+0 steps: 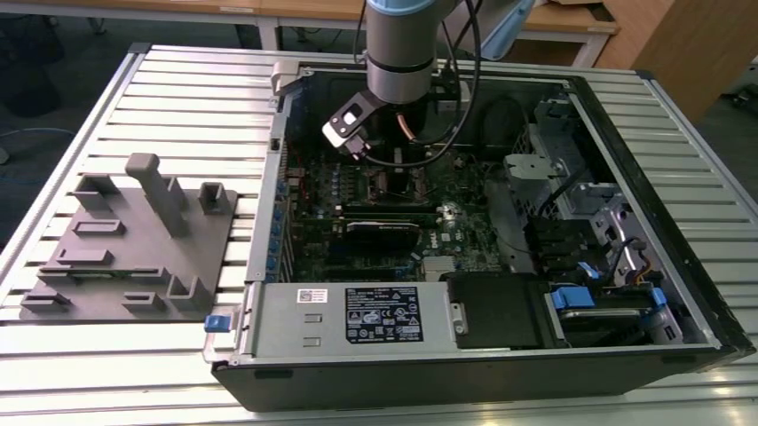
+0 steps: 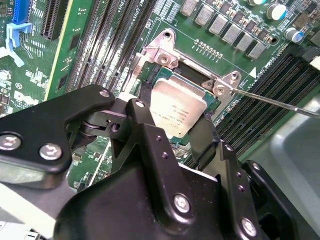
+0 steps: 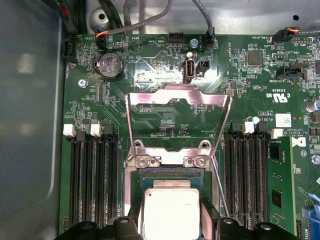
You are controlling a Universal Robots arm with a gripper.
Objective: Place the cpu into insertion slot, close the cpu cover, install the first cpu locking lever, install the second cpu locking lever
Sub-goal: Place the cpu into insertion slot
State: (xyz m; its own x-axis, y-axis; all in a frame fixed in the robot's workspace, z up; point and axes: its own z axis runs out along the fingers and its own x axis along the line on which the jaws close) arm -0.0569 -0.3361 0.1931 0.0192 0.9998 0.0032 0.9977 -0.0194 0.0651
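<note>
Reaching into the open computer case on the slatted worktop, exterior view: the end effector hangs over the board's socket area; a moulded grey fixture tray sits at that view's left

Second wrist view: black jointed fingers are clenched on the cpu by opposite edges, holding it level. It is flat, square, dull silver, at the insertion slot (seated or just above, cannot tell)

First wrist view: the cpu cover, a thin bright metal frame, stands hinged upright, leaving the slot open

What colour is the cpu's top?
The cpu top is dull silver-grey, clearest in the second wrist view.
</note>
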